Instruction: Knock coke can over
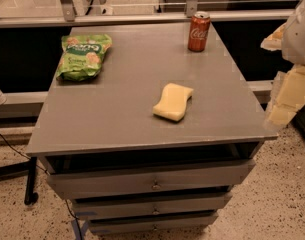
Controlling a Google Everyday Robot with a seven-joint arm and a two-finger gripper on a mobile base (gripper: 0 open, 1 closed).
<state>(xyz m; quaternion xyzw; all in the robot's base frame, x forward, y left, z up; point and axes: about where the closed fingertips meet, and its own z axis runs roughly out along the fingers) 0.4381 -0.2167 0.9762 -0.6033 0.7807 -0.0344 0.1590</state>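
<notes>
Rightward, my fingers (pixel 292 91) hover beside the grey desk (pixel 117 104), aperture indiscernible. I should strike the red aluminium coke can (pixel 198 31) high.

A: Place type?

B: Lab or test space, not a home. Grey drawer cabinet (pixel 127 109) stands on a speckled hard floor (pixel 284 204), with a metal-framed partition (pixel 117 18) behind.

A: Anything else?

B: Loose cable (pixel 7 145) and a black stand leg (pixel 30 181) at left. The robot's gripper (pixel 284 101) is at the right edge, beside the cabinet. Coke can (pixel 198 31), green bag (pixel 83 55) and yellow sponge (pixel 173 101) sit spaced apart on top, like props.
</notes>
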